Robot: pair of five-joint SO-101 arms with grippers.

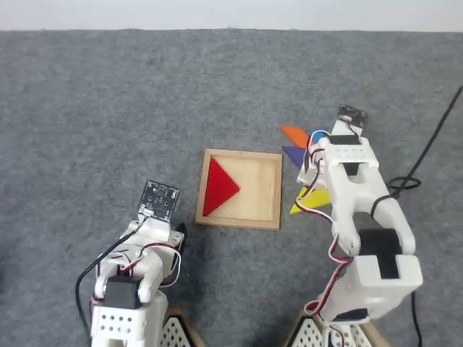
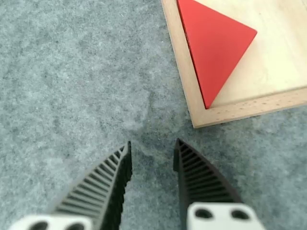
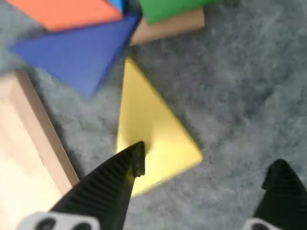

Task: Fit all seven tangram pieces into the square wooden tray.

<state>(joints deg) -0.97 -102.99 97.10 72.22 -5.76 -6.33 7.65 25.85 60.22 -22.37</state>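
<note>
Right wrist view: risk of a missed grasp. One fingertip [image 3: 136, 155] of the right pincer [image 3: 208, 160] stands over the yellow triangle [image 3: 153, 120], on its face and not at its edge. Closing may therefore skid the flat piece against the tray [image 3: 41, 120] rim just beside that fingertip, or under the blue triangle [image 3: 81, 52] ahead. The pincer is wide open and holds nothing; its other fingertip is over bare carpet [image 3: 240, 96] past the triangle. The left pincer [image 2: 152, 146] is half open and empty, with the tray corner just ahead.

White arms [image 1: 359, 191], ribbed black end effector [image 2: 152, 143]
</note>
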